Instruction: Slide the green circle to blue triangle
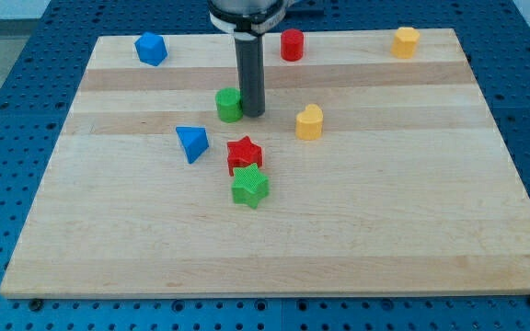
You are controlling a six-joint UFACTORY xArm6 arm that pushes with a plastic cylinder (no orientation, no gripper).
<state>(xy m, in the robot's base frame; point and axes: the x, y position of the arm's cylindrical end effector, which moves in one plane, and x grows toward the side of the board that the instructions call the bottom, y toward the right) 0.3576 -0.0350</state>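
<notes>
The green circle (229, 105) stands on the wooden board (385, 221), a little above the middle. The blue triangle (192, 143) lies below it and to its left, a short gap away. My tip (252, 114) sits right against the green circle's right side. The dark rod rises from there to the view's top.
A red star (244, 153) and a green star (249, 187) touch each other below the green circle. A yellow heart (309, 121) lies to the tip's right. A blue block (151, 49), a red cylinder (292, 44) and a yellow block (406, 41) line the top edge.
</notes>
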